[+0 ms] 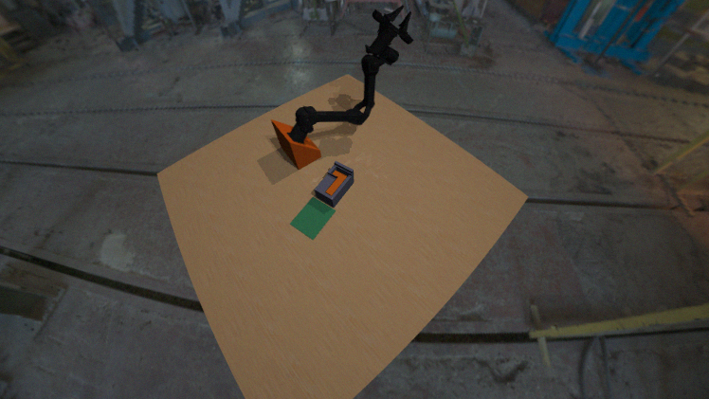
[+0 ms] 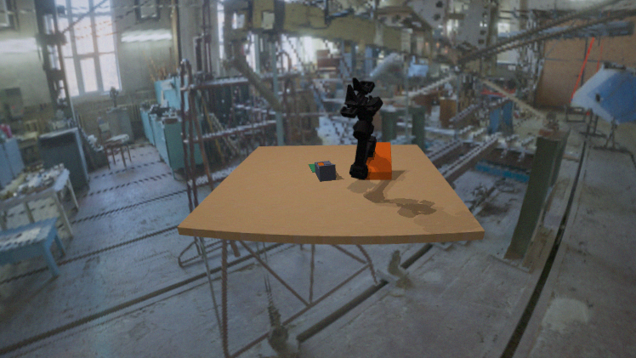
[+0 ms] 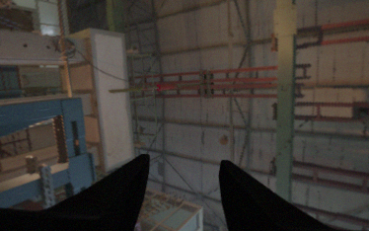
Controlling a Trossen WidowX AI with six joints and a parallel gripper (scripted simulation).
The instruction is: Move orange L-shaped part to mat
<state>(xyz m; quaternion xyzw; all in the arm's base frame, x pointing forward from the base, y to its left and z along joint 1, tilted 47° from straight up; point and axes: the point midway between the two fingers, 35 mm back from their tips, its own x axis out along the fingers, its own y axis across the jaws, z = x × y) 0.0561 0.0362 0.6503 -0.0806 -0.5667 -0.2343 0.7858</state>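
Hovering high above the tabletop [image 1: 397,248], the pincer [image 1: 395,20] is seen half-parted and empty, well apart from the grey tray [image 1: 342,191].

Orange L-shaped part [image 1: 335,182] flush in grey tray [image 1: 342,191], green mat [image 1: 312,218] just beside.

I see a tan wooden tabletop [image 1: 324,269] filling the centre of the top view, on thin metal legs [image 2: 220,288] in the exterior view. An orange wedge-shaped block [image 1: 299,148] sits upper centre. Blue steel framing [image 1: 622,8] occupies the upper right.
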